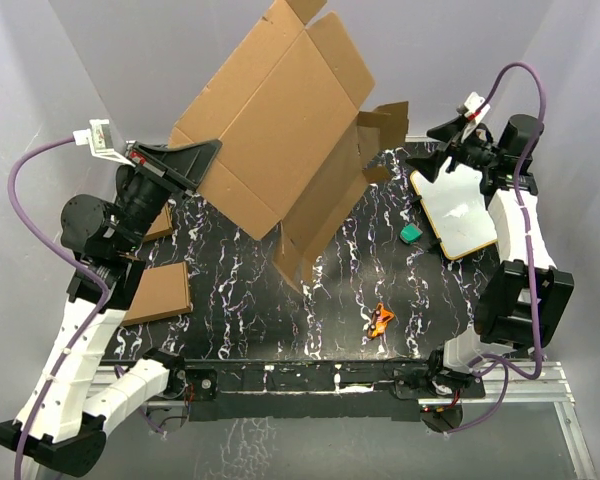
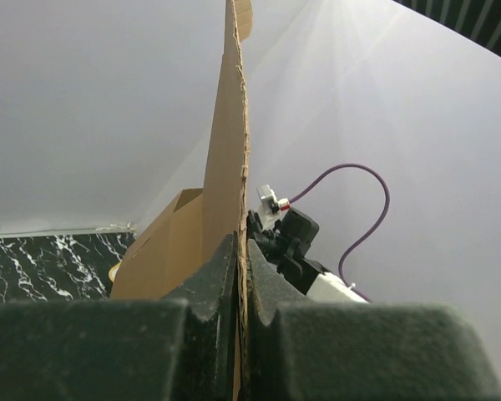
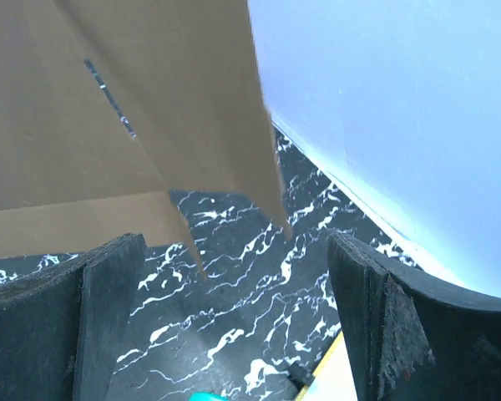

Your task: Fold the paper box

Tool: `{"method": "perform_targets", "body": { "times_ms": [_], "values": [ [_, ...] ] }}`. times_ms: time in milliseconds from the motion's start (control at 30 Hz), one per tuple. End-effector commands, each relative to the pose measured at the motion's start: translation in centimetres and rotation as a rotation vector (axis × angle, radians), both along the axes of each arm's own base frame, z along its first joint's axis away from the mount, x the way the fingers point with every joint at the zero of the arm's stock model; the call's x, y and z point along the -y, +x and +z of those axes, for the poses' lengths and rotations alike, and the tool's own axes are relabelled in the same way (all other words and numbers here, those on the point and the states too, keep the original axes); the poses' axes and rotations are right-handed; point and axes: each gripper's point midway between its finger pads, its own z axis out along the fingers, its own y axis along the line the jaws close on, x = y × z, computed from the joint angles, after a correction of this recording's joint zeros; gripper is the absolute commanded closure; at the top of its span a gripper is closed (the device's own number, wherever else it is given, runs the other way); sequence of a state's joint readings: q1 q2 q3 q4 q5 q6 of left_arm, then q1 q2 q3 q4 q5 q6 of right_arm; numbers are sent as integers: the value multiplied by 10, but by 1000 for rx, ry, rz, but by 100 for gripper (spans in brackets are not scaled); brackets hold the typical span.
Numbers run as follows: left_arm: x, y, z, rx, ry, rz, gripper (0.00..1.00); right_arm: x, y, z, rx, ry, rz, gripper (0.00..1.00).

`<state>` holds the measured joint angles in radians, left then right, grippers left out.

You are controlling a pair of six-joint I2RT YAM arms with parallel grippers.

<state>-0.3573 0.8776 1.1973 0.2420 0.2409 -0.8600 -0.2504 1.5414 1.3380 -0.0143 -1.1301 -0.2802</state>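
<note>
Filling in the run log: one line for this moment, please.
left claw: shut on paper box edge, sheet tilted up | right claw: open, holding nothing | fold: unfinished

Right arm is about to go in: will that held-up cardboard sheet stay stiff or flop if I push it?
Likely stiff across its panels: the paper box stands raised, pinched at one edge by the left end effector. It probably hinges at creases; its lower flaps hang bent. Seemingly light, so a push may swing it about that single grip.
</note>
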Motion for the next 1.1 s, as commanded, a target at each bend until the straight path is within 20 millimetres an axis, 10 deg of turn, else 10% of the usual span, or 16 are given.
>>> {"method": "perform_targets", "body": {
  "times_ms": [0, 200, 500, 767, 1067],
  "values": [
    [6, -25, 23, 66, -3, -85, 100, -21, -23, 60, 279, -65, 193, 0],
    [8, -30, 24, 70, -16, -117, 100, -20, -15, 70, 282, -58, 180, 3],
    [13, -32, 22, 66, -22, -154, 100, -22, -12, 46, 225, -69, 196, 35],
    [14, -20, 15, 64, 29, -118, 100, -22, -13, 41, 210, -83, 176, 91],
    [32, 35, -20, 67, 234, -66, 100, -33, -26, 5, 103, -88, 70, 92]
  ]
}}
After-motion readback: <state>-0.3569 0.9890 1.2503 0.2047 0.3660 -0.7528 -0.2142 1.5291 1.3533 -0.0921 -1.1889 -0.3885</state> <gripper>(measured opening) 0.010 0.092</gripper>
